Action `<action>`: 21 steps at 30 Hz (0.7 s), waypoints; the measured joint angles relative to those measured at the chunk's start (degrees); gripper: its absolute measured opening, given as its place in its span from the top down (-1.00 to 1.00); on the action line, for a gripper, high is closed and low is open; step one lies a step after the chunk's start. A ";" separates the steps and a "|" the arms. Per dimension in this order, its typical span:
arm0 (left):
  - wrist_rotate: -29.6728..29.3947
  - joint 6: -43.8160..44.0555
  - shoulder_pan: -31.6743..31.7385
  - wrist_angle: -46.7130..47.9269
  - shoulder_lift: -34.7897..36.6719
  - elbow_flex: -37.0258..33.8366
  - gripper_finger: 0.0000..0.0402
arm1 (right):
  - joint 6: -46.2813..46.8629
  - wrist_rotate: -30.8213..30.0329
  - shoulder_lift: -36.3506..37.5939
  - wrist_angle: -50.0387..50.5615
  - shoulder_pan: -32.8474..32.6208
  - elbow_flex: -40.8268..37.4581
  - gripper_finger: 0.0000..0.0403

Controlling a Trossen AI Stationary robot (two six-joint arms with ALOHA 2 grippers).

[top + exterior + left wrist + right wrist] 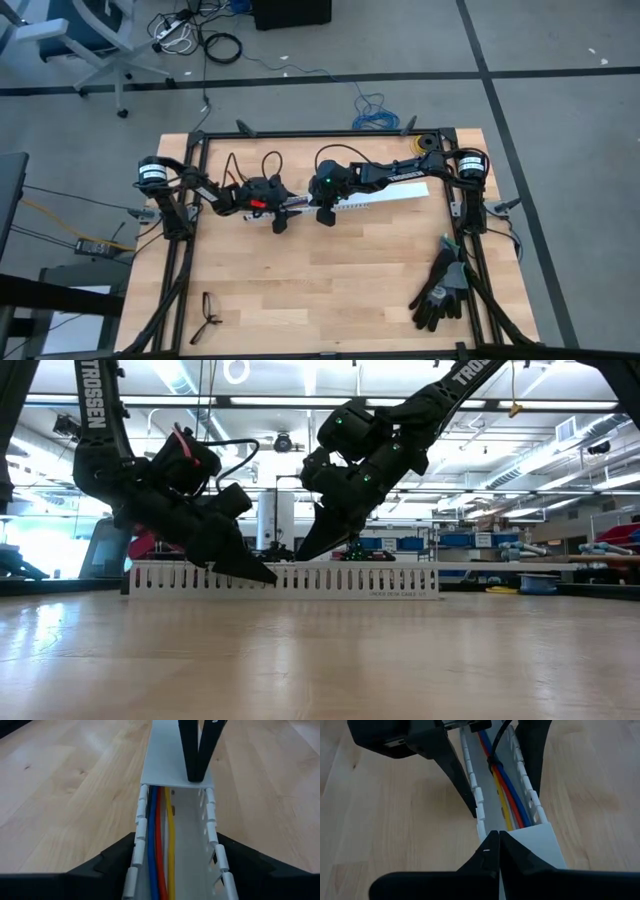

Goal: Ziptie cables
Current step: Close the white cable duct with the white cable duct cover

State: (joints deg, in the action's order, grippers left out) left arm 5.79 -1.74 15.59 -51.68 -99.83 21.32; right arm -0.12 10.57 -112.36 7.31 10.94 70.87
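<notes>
Two dark fingers (115, 862) of the left claw (175, 870) stand apart, one on each side of the duct (175, 835). Inside lie the cables (159, 835), running along it, near the counter's (330, 290) far edge. Beside it, the right claw (494, 851) is clenched shut, holding nothing. A ziptie (493, 761) wraps the cables.

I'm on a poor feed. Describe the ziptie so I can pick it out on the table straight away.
Find the long white slotted duct lying across the middle of the table, where the left gripper and right gripper meet. Inside its open channel run the cables, blue, red, white and yellow. The ziptie is the thin black band cinched across them: the only black thing crossing the coloured wires.
</notes>
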 joint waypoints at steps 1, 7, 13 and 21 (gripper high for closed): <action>-0.06 0.02 0.00 0.00 0.00 0.00 -0.26 | 0.00 0.02 0.02 0.02 0.00 0.00 1.00; -0.23 0.03 0.00 0.05 0.00 0.09 -0.26 | -0.03 -0.30 1.70 0.85 -0.07 -0.17 1.00; -0.30 0.04 0.00 0.14 0.00 0.09 -0.26 | -0.13 -2.70 6.14 7.84 -0.07 -0.26 1.00; -0.34 0.14 0.02 -0.02 0.02 -0.12 -0.26 | 4.13 -1.21 3.18 12.43 0.95 -0.41 1.00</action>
State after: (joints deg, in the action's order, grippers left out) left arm 5.45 -1.60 15.62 -51.70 -99.81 21.20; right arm 4.01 9.36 -109.18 19.74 11.89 70.46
